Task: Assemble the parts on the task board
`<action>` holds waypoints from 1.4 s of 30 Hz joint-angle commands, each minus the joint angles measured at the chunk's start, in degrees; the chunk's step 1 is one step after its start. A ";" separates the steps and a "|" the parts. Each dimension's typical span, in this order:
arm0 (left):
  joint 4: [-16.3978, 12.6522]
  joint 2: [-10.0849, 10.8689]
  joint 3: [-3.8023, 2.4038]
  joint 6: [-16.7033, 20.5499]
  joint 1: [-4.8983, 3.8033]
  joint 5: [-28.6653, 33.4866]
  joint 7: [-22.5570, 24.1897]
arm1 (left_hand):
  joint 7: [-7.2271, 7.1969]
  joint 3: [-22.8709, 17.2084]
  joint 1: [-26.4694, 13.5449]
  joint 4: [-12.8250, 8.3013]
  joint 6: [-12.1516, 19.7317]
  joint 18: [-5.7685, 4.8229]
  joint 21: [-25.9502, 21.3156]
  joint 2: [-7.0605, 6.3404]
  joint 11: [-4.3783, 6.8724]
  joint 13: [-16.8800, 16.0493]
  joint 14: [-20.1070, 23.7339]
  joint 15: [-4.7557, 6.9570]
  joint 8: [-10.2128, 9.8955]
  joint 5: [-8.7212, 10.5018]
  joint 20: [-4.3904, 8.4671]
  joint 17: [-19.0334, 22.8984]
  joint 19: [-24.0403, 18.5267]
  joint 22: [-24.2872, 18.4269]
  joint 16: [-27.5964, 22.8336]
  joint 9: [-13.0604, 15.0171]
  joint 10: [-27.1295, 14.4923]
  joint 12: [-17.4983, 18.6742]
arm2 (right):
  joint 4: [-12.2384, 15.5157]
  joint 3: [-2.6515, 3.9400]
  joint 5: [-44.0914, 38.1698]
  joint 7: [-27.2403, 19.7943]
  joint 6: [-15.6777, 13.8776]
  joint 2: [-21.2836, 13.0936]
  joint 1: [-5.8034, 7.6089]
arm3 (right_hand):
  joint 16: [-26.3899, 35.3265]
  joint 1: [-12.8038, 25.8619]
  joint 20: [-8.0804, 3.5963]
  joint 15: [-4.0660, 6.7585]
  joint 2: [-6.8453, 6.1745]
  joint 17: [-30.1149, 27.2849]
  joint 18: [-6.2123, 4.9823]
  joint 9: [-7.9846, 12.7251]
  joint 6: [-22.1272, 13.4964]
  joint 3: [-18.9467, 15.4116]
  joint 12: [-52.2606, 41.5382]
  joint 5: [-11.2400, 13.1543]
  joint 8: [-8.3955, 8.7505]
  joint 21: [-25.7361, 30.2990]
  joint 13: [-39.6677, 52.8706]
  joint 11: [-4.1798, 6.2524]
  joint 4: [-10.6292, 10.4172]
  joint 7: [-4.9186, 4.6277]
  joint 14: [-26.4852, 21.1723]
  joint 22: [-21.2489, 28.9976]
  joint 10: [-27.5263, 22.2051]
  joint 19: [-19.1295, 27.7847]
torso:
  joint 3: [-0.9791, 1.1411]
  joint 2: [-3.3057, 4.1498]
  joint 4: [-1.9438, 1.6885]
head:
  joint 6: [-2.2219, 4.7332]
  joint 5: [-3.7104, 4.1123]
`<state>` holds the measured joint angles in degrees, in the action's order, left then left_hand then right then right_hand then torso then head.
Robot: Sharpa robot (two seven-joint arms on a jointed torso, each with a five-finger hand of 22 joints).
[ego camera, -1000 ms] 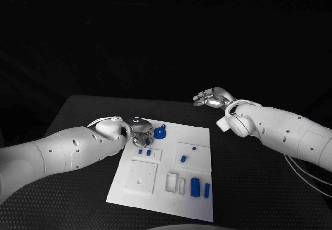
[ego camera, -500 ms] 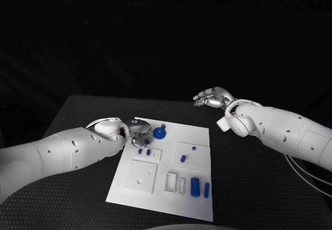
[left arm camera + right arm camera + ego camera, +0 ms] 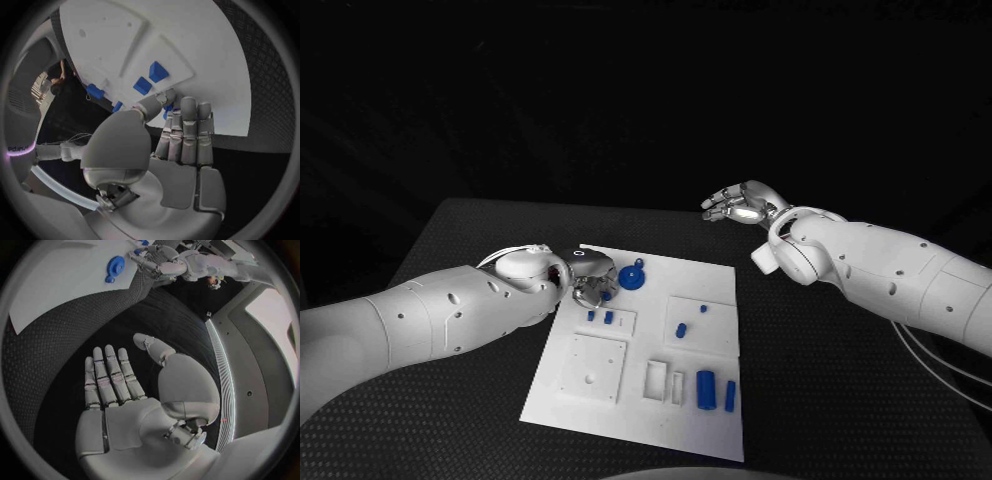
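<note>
The white task board [image 3: 625,400] lies mid-table. My left hand [image 3: 593,278] hovers over its far left corner, next to a round blue part [image 3: 633,277]. In the left wrist view its thumb and fingers [image 3: 184,131] are pressed together on a small blue part [image 3: 167,107], mostly hidden. Just beyond the fingertips, two small blue parts [image 3: 150,78] stand in a raised block; they are the small blue parts [image 3: 600,317] near the hand in the head view. My right hand [image 3: 744,205] is raised beyond the board's far right corner, fingers apart and holding nothing [image 3: 119,385].
More blue parts sit on the board: two in the middle right block [image 3: 681,330] and two long ones near the front edge [image 3: 715,390]. A square white block with holes [image 3: 596,368] lies front left. The black table [image 3: 459,400] surrounds the board.
My left hand has opened slightly over the board's far left corner. The right hand has stayed where it was.
</note>
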<state>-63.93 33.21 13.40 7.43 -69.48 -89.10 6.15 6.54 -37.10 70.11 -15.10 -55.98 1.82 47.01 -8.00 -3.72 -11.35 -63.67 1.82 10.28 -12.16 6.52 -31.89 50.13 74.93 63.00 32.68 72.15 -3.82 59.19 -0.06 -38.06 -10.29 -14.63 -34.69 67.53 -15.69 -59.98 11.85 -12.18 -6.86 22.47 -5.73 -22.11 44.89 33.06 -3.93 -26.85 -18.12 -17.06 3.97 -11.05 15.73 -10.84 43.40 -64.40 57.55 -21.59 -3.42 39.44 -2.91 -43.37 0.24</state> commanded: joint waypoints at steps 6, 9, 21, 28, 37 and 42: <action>0.08 0.04 0.20 -0.43 0.41 -0.28 0.56 | -0.09 -0.09 0.48 -0.25 0.59 1.66 -0.17 -0.51 -1.53 0.55 -0.12 -0.61 -0.07 0.19 0.49 -0.10 -0.38 1.09 -0.34 -0.18 -2.51 0.16 | 0.04 0.01 -0.38 -0.52 0.74 0.00 -0.05 | -0.29 0.03 -0.09 -0.24 -0.09 -0.10 0.71 0.06 -0.03 -0.33 0.09 -0.27 -0.38 0.30 -0.07 -0.07 -0.11 -0.43 -0.25 -0.08 0.18 -0.26 | -0.03 -0.01 -0.02 | 0.09 0.05; 0.33 0.23 0.18 -0.26 0.41 -0.44 0.41 | -0.08 -0.08 0.59 -0.26 0.74 1.78 -0.13 -0.75 -1.73 0.78 -0.14 -0.80 0.00 0.18 0.32 -0.13 -0.36 1.10 -0.32 -0.25 -3.19 0.20 | 0.05 0.01 -0.38 -0.56 0.51 -0.01 -0.09 | -0.30 0.02 -0.09 -0.24 -0.09 -0.11 0.71 0.06 -0.03 -0.33 0.09 -0.27 -0.38 0.31 -0.07 -0.06 -0.10 -0.43 -0.25 -0.09 0.17 -0.26 | -0.03 0.00 -0.02 | 0.14 0.07; 1.56 0.81 -0.09 2.02 0.39 -0.88 0.10 | -0.99 0.18 1.17 0.80 4.67 2.69 0.02 -4.04 -3.93 3.25 2.43 -2.94 -0.89 4.68 -1.72 -0.41 -1.98 1.26 0.06 -1.18 -10.22 0.25 | -0.15 0.01 -0.33 -1.07 -1.66 -0.08 -0.36 | -0.17 0.21 -0.05 -0.63 -0.60 -0.25 0.83 0.25 -0.67 -0.70 0.26 -0.14 -0.09 0.79 -0.17 -0.23 -0.15 0.27 -0.59 -0.48 -1.01 -0.09 | -0.04 -0.01 0.00 | 0.24 0.06; 2.05 1.62 -1.21 3.55 0.39 -0.60 0.30 | -0.91 -0.10 1.79 1.18 5.19 3.11 0.26 -4.36 -4.06 3.65 2.40 -3.07 -0.79 4.59 -1.96 -0.49 -1.96 1.24 0.47 -1.22 -10.49 -0.01 | -0.31 0.01 -0.33 -1.02 -1.51 -0.25 -0.43 | -0.17 -0.02 -0.10 -0.57 -0.69 -0.30 0.76 0.25 -0.65 -0.57 0.33 -0.15 -0.16 0.95 -0.22 -0.24 -0.21 0.29 -0.66 -0.69 -2.01 -0.29 | -0.07 -0.02 -0.06 | 0.30 0.08; 2.11 2.78 -3.19 6.06 0.35 1.58 -0.11 | -0.22 -0.63 2.65 1.60 4.64 3.41 0.74 -3.61 -3.59 3.64 1.80 -2.63 0.00 4.34 -1.81 -0.61 -1.51 1.24 1.16 -1.02 -8.82 -0.82 | -0.18 0.01 -3.17 -0.40 -0.80 -0.54 -0.45 | -1.00 -1.03 -0.26 -0.35 -0.36 -0.05 0.34 0.18 -0.24 -0.06 -0.30 0.73 -0.46 0.94 0.09 -0.35 0.12 -0.20 0.63 -1.14 -0.59 -1.49 | -0.01 -0.04 -0.08 | 0.60 0.03; 1.25 3.99 -5.25 5.33 0.24 7.88 0.59 | 0.65 -0.55 2.60 1.82 3.13 3.34 1.42 -3.02 -2.41 3.14 1.18 -1.50 1.31 3.87 -1.26 -0.71 -1.02 1.26 1.81 -0.71 -5.58 -2.58 | 0.56 0.00 -8.34 0.05 -0.20 -1.18 -0.58 | -2.53 -1.89 -0.50 0.82 -0.18 0.56 -0.77 0.00 1.16 0.20 -1.32 1.95 -1.21 0.79 0.34 0.73 0.50 -0.48 3.20 -1.31 2.46 -4.36 | 0.01 -0.05 -0.04 | 0.82 0.05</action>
<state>-62.30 37.11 8.30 11.79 -69.14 -86.71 6.39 7.37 -37.67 72.77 -13.61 -52.51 3.53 48.13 -11.24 -6.15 -8.16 -62.62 0.05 11.49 -7.93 5.21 -32.64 49.07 74.90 64.79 31.94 66.27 -6.22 59.45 -0.06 -41.38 -10.31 -15.84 -35.73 67.05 -18.18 -61.41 11.37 -11.38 -6.94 23.00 -5.73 -22.04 45.86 33.14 -5.15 -25.01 -19.24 -16.40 4.29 -10.32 16.13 -11.38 46.44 -65.65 59.77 -25.80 -3.43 39.40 -2.97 -42.63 0.26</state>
